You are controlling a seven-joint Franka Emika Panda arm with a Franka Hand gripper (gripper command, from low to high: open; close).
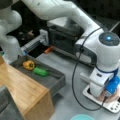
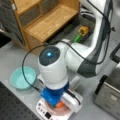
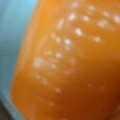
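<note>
An orange, glossy object [image 3: 72,62] fills nearly the whole wrist view, with a pale blue strip along its left edge. In a front view the same orange object [image 2: 60,105] lies on a pink plate [image 2: 53,110] set on a white scale [image 2: 42,110]. My gripper [image 2: 57,101] is lowered straight onto that plate, right at the orange object. Its fingers are hidden under the blue and white wrist. In a front view the gripper [image 1: 105,85] hangs low over the white scale [image 1: 112,106] at the bottom right.
A grey tray [image 1: 53,81] holds a yellow pepper [image 1: 28,65] and a green vegetable [image 1: 40,71], beside a wooden shelf [image 1: 22,90]. A teal bowl [image 2: 22,77] sits left of the scale. A metal appliance [image 2: 110,97] stands at the right. A black cable [image 1: 75,75] loops off the arm.
</note>
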